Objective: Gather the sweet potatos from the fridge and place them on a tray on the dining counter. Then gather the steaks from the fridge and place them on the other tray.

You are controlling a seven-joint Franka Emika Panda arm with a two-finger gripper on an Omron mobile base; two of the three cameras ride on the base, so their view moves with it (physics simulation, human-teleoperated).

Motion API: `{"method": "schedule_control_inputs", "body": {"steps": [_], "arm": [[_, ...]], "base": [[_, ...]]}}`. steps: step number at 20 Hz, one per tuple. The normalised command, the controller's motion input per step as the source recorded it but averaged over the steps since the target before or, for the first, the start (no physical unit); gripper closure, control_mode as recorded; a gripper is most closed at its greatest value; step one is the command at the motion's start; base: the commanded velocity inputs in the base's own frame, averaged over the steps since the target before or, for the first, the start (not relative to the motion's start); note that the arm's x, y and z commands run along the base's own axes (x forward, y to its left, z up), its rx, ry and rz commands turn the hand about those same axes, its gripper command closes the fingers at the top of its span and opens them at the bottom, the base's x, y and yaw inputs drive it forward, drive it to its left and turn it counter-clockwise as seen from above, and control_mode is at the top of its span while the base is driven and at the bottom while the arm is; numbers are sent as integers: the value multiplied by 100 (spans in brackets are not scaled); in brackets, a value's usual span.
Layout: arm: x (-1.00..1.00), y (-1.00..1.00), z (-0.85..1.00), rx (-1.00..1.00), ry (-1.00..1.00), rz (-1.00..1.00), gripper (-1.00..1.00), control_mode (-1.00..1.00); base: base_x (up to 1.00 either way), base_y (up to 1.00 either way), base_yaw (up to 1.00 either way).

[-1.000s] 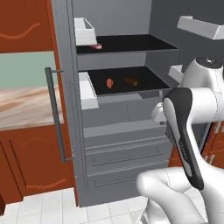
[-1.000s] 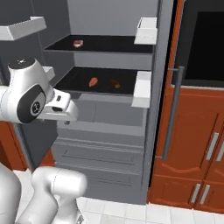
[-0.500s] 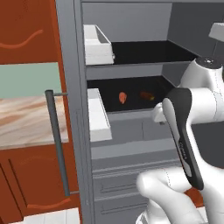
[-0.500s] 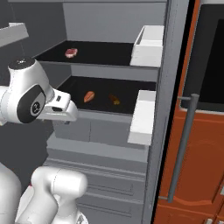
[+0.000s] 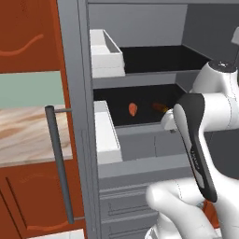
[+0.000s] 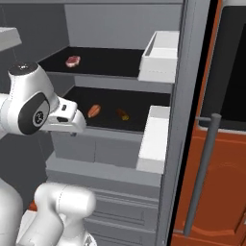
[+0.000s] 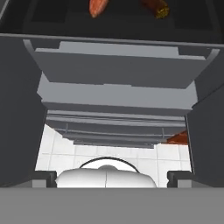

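Orange-red sweet potatoes point(image 6: 94, 111) lie apart on the fridge's point(image 6: 120, 29) lower black shelf, a steak point(image 6: 73, 60) on the shelf above. Your gripper point(image 7: 111, 177) is open, pointing down before the drawers point(image 7: 118, 81)

Matt grey fridge point(image 6: 192, 72), matt black shelves point(image 6: 105, 62), marble-look dining counter point(image 5: 28, 135).

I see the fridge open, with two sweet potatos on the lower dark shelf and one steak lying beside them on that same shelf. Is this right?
Not quite. The steak lies on the upper shelf, not the lower one; the right base view shows it. The fridge is open, and the two sweet potatos do lie on the lower dark shelf.
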Motion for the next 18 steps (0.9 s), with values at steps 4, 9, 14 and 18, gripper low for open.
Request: {"method": "schedule_control_inputs", "body": {"steps": [4, 9, 14, 18], "arm": [[0, 0, 0, 0, 0, 0, -100, 100], [0, 0, 0, 0, 0, 0, -100, 100], [0, 0, 0, 0, 0, 0, -100, 100], [0, 0, 0, 0, 0, 0, -100, -100]], "base": [[43, -20, 0], [38, -17, 0], [19, -3, 0], [0, 0, 0]]}}
